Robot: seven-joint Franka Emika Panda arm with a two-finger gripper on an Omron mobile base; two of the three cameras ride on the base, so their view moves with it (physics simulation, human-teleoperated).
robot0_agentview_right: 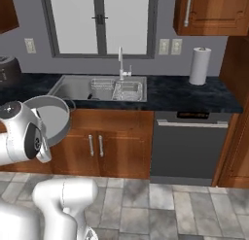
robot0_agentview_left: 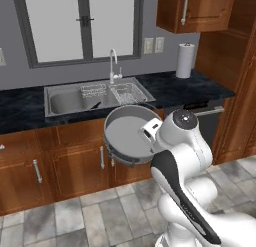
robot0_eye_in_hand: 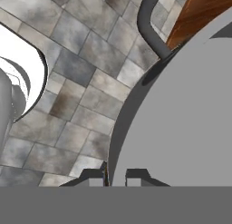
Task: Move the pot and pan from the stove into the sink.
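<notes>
Dark bench (robot0_agentview_left: 200,91) ran behind; fingers (robot0_eye_in_hand: 136,175) clamped the pot (robot0_agentview_left: 127,133) rim, sink (robot0_agentview_left: 65,102) at eleven o'clock; tilted, it risked slipping.

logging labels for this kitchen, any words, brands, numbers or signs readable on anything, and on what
None can be read: there is no print on the pot, the paper towel roll, the cabinets or the wall outlets.
A faint light strip on the dishwasher panel is too small to read.
</notes>
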